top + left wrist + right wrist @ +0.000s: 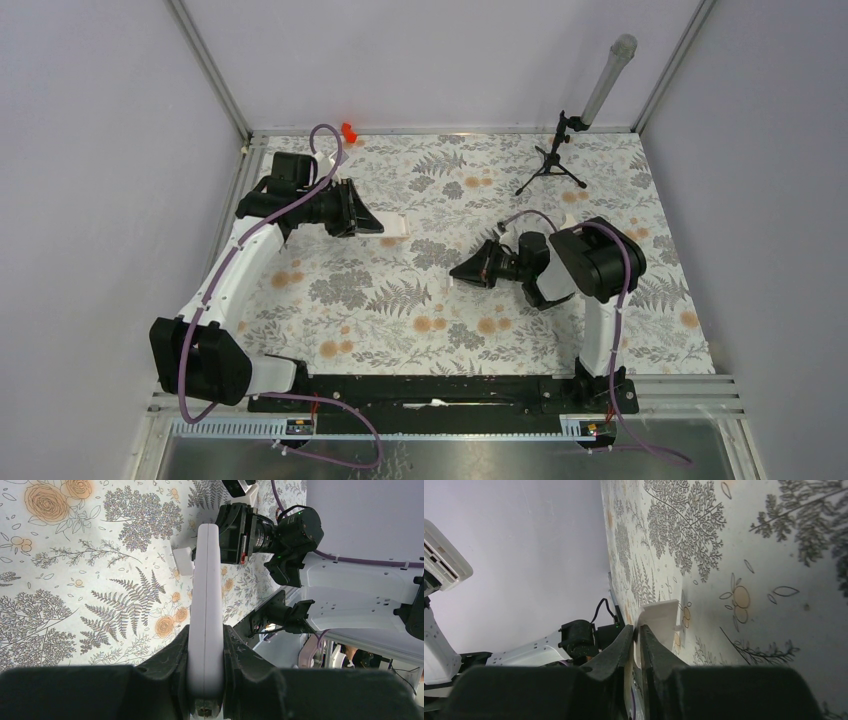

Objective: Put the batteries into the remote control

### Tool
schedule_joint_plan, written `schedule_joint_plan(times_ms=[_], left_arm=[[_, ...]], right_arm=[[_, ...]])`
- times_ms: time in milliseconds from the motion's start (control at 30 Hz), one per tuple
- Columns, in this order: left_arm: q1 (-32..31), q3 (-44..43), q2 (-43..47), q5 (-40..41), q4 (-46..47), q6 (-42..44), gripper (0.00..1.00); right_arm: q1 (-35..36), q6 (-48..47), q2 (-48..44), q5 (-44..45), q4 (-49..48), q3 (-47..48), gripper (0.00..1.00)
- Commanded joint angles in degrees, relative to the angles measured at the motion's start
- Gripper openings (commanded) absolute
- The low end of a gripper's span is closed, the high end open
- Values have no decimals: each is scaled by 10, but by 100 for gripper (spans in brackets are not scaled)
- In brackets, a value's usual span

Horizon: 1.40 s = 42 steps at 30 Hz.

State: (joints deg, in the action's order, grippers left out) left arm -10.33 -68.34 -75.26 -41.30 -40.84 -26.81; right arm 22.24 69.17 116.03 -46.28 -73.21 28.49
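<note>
The left tool (368,222) is clamped on the remote (392,229), gripping one end by its front and back faces. The rest of the white body sticks out past the fingers (176,652). The remote is held off the counter (400,310), over its back-left part, with its free end pointing toward the right tool (638,630). In the top view the two stand near each other but apart.

From the left wrist the remote shows edge-on, as a narrow white bar. From the right wrist its end appears at the upper left with dark slots in it, too small to make out further.

The right tool lies low near the middle of the counter. Its fingers are drawn together on the thin edge of a small white plate (661,617), which fills the narrow gap between them. The plate's far side is at the patterned surface.

A small black tripod (550,165) stands at the back right, and a red piece (348,130) sits at the back edge.
</note>
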Motion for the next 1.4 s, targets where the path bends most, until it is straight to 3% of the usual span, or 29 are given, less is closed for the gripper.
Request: schedule_joint_plan(times_ms=[0, 300, 533, 700, 800, 1000, 1233, 1367], left_arm=[[4, -14, 10, 3, 15, 5, 0], [4, -12, 16, 3, 15, 4, 0], [4, -13, 23, -11, 15, 26, 0], [4, -17, 27, -22, 15, 51, 0], [4, -22, 30, -57, 16, 74, 0], [-2, -14, 66, -169, 72, 96, 0], [-30, 11, 112, -270, 188, 59, 0], [-49, 11, 122, -303, 207, 55, 0]], right_arm=[[-14, -37, 10, -12, -25, -16, 18], [-40, -77, -42, 1, 30, -37, 25], [-40, -225, -205, 109, 346, -6, 63], [-41, -302, -310, 151, 509, 48, 85], [-40, -353, -365, 136, 584, 97, 87], [-15, -333, -428, -68, 528, 173, 92], [62, -253, -454, -48, 430, 210, 94], [72, -198, -456, -30, 350, 221, 85]])
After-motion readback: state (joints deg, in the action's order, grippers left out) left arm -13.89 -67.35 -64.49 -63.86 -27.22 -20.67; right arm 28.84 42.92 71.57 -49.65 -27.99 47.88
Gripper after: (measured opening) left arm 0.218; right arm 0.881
